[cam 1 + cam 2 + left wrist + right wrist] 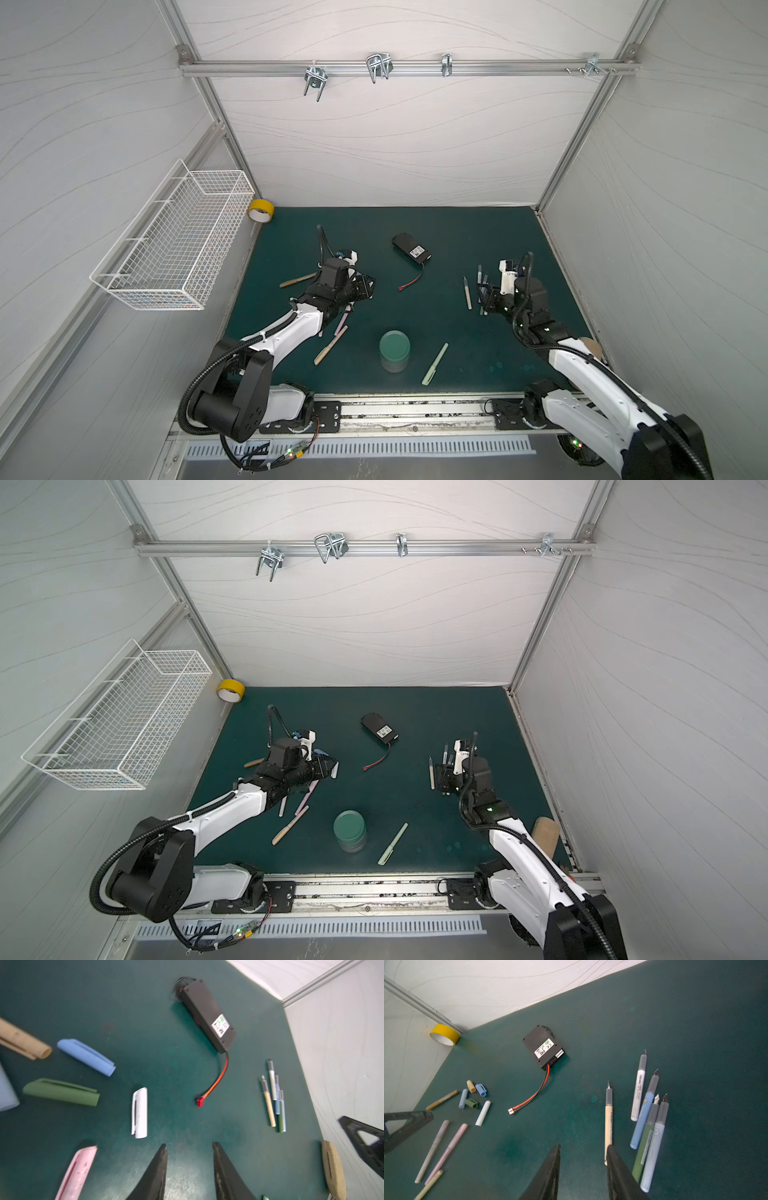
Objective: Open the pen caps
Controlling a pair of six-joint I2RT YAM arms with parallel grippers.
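Observation:
Several loose pen caps lie on the green mat in the left wrist view: tan [25, 1043], blue [86, 1056], green [62, 1092] and white [139, 1112]. My left gripper [189, 1146] hovers open just beside the white cap, with only bare mat between its fingers. Uncapped pens lie side by side near my right gripper [584, 1147]: tan [608, 1122], white [638, 1088], blue [642, 1120] and green [645, 1147]. That gripper is open and holds nothing; the tan pen lies by one finger's inner side. Capped pens lie by the left arm [331, 345] and at front centre [434, 364].
A black battery pack [410, 248] with a red wire lies mid-mat. A round green container [394, 350] stands at the front. A yellow tape roll [260, 210] sits in the back left corner under a white wire basket [174, 237]. A tan wooden piece [544, 833] lies front right.

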